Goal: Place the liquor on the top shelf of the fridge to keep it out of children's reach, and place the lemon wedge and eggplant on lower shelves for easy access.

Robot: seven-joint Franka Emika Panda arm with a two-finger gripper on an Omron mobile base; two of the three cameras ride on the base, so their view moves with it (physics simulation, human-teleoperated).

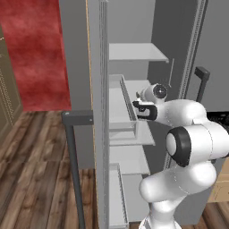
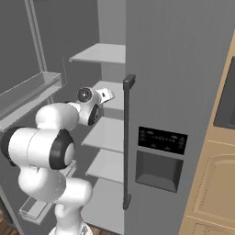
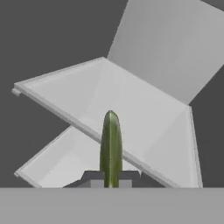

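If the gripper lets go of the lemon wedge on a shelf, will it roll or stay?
The lemon wedge looks thin and tapered, so it would probably fall flat rather than roll. It seems light and stiff, standing straight from the shut gripper. Its glossy skin may slip slightly.

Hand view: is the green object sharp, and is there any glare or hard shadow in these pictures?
Hand view: the lemon wedge between the hand's tips is slightly soft-edged, with a faint sheen. Left base view: flat, even light on the fridge shelves, no glare. Right base view: only soft shading under the shelves, no hard shadow.
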